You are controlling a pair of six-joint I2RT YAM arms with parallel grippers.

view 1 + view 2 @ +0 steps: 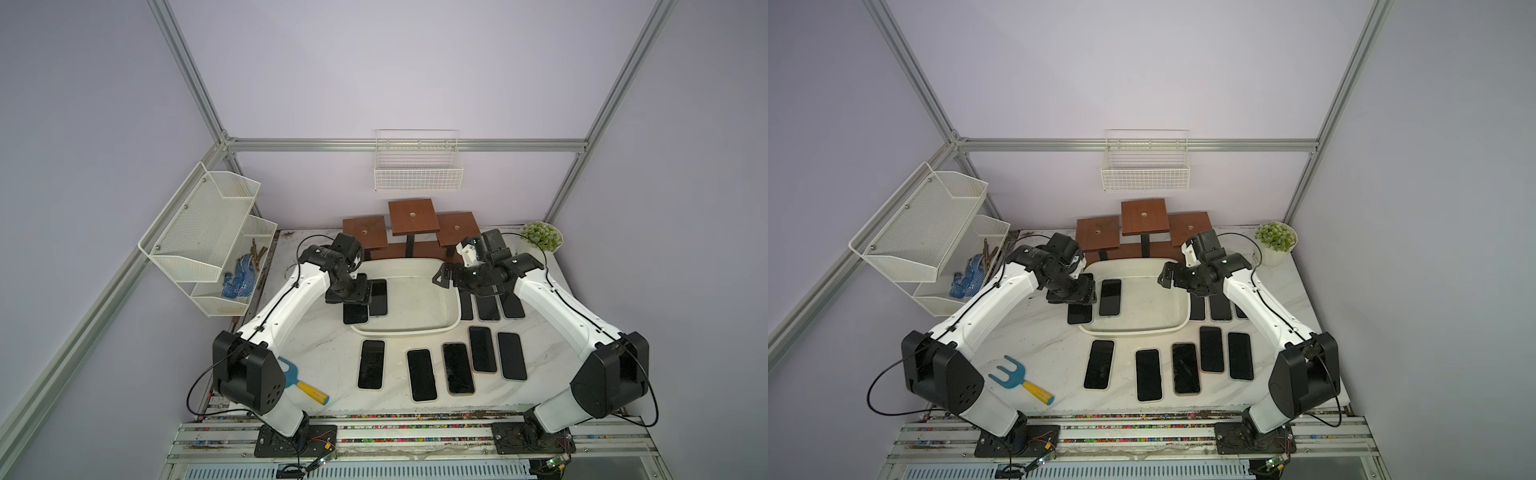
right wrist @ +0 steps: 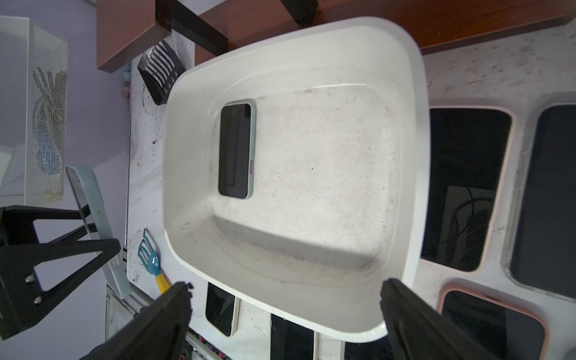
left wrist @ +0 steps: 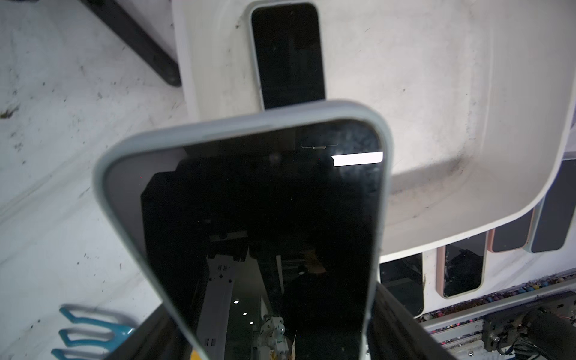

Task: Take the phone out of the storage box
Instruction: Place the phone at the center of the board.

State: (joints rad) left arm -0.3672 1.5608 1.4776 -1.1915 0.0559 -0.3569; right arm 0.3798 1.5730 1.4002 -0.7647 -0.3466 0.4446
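The storage box is a shallow white tub in the middle of the table. One phone with a dark screen lies flat inside it, near its left wall. My left gripper is shut on another phone in a pale grey case. It holds this one raised over the box's left rim. My right gripper is open and holds nothing, above the box's right rim.
Several phones lie on the table in front of the box, and more lie under my right arm. A blue rake lies front left. Brown stands, a plant, a wire basket and a mesh shelf line the back and left.
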